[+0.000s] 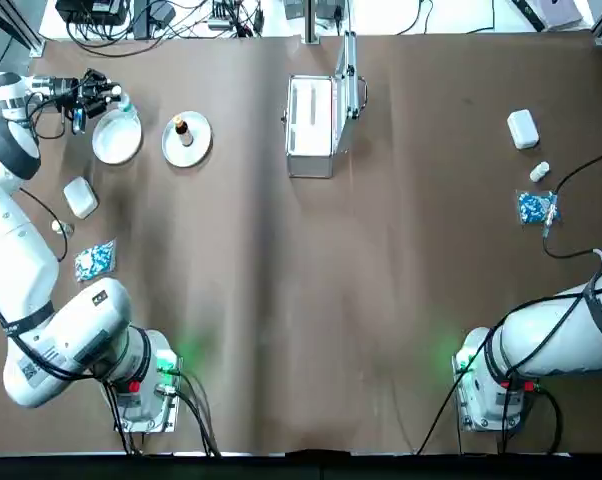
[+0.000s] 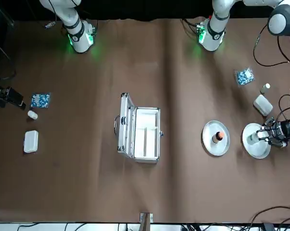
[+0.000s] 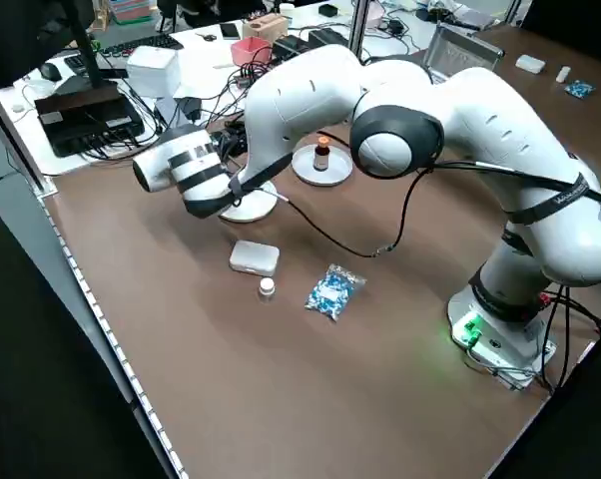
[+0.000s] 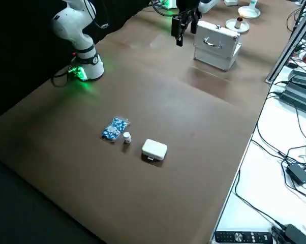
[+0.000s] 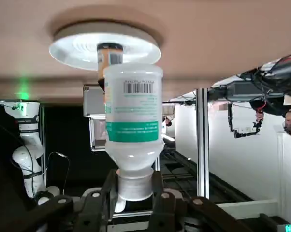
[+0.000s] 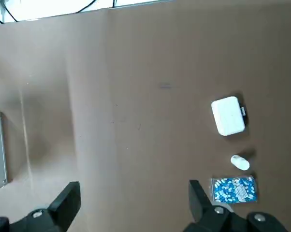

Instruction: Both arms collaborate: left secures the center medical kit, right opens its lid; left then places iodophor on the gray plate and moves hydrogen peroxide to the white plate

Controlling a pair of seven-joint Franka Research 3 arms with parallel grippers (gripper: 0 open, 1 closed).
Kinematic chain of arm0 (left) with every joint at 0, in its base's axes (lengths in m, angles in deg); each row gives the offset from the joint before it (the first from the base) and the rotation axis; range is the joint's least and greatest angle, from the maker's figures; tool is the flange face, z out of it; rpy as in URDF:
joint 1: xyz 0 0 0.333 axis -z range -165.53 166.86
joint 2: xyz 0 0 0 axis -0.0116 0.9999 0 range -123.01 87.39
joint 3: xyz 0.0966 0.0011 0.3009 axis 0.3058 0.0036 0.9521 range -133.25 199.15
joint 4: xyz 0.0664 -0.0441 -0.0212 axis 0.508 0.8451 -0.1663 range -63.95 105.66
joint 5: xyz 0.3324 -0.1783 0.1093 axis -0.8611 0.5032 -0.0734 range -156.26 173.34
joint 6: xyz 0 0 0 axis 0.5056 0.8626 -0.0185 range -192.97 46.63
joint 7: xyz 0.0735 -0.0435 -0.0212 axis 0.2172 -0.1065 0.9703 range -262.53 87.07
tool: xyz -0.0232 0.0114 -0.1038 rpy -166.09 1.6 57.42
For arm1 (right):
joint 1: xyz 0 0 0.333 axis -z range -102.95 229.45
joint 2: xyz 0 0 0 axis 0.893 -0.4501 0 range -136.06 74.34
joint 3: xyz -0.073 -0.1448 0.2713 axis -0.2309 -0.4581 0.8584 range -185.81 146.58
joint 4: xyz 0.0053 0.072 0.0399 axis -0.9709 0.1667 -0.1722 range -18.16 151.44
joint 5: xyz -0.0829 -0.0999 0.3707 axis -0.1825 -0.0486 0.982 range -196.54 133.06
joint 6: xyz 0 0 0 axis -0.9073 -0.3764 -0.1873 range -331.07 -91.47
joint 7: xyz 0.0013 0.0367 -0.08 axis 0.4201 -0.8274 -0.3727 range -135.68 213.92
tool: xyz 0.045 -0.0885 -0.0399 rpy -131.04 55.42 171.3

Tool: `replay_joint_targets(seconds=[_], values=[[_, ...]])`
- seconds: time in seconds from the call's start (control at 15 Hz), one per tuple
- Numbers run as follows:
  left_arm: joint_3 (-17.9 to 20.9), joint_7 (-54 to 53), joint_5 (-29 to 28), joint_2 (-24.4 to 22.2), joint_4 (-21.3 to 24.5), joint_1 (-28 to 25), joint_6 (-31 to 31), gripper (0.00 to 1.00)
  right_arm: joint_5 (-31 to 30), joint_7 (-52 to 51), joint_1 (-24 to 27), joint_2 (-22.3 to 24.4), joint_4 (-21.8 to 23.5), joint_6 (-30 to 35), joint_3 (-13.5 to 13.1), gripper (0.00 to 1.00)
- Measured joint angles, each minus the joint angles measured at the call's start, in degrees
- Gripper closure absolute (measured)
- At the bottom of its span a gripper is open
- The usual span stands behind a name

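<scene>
The medical kit [image 1: 314,127] stands mid-table at the far side with its lid [image 1: 348,92] raised. A brown iodophor bottle [image 1: 181,128] stands on the gray plate [image 1: 196,150]. Just left of it, the white hydrogen peroxide bottle [image 5: 133,113] with a green label is upright over the white plate [image 1: 113,143]. My left gripper [image 5: 135,193] reaches in level from the left and is shut on its cap. I cannot tell whether the bottle's base touches the plate. My right gripper [image 6: 133,200] hangs open and empty above the table's right side.
A white box [image 1: 81,197], a small vial [image 1: 59,228] and a blue pill packet [image 1: 94,260] lie near the left arm. A matching box [image 1: 522,128], vial [image 1: 539,172] and packet [image 1: 534,208] lie at the right. Cables run along the far edge.
</scene>
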Motion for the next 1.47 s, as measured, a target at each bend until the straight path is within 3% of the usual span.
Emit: replay_joint_targets(seconds=[0.6, 1.47], values=[[4.5, 0.0, 0.0, 2.5, -1.3, -0.2, -0.1, 0.68, 0.0, 0.0, 0.0, 0.0, 0.0, 0.0, 0.0, 0.01], [5.7, 0.0, 0.0, 5.6, -3.3, -1.2, -3.4, 0.68, 0.0, 0.0, 0.0, 0.0, 0.0, 0.0, 0.0, 0.01]])
